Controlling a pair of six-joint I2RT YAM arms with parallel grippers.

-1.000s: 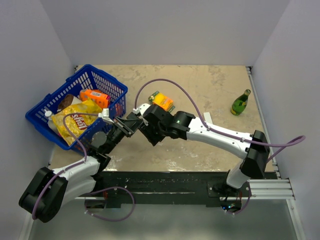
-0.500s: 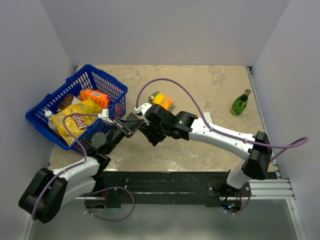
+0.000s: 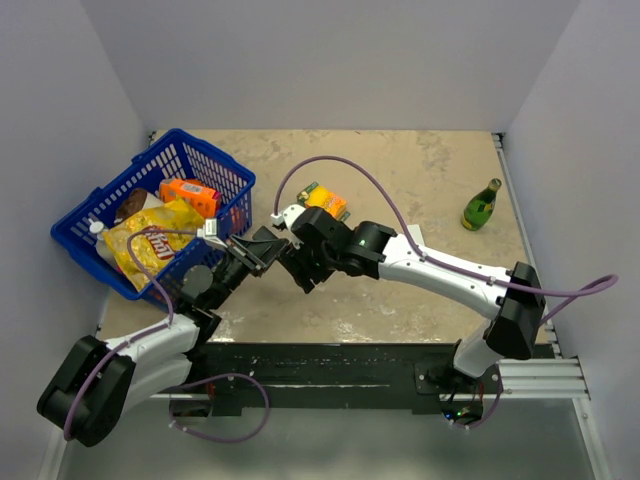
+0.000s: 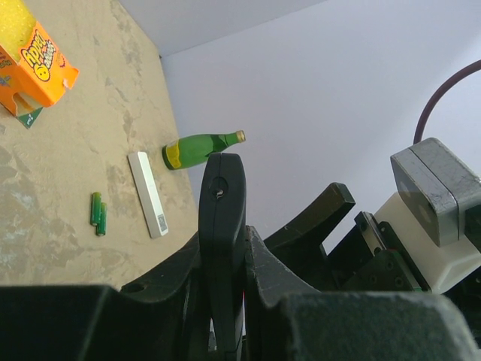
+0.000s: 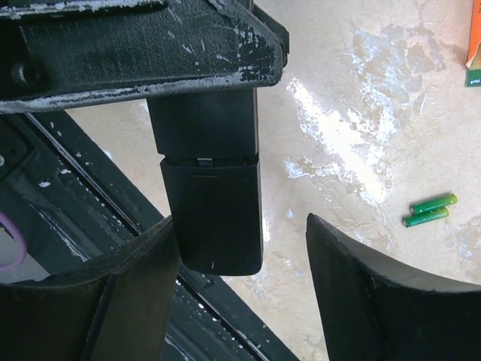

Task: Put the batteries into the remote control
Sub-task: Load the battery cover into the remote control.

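Observation:
My left gripper (image 3: 252, 252) is shut on the black remote control (image 3: 270, 243) and holds it above the table. It appears edge-on in the left wrist view (image 4: 222, 218). In the right wrist view the remote's end (image 5: 214, 203) hangs down with its cover (image 5: 216, 229) in place below a seam. My right gripper (image 5: 237, 248) is open, its fingers either side of that end, the left one close to it. The two green batteries (image 5: 428, 209) lie side by side on the table, also seen in the left wrist view (image 4: 98, 213). The right arm hides them from above.
A blue basket (image 3: 150, 165) with snack packs stands at the left. An orange box (image 3: 326, 203) lies behind the grippers. A white bar (image 4: 148, 194) lies near the batteries. A green bottle (image 3: 481, 206) lies at the far right. The black rail (image 3: 300, 360) runs along the near edge.
My right gripper has opened wider at the remote's end. The left arm and the remote have stayed put.

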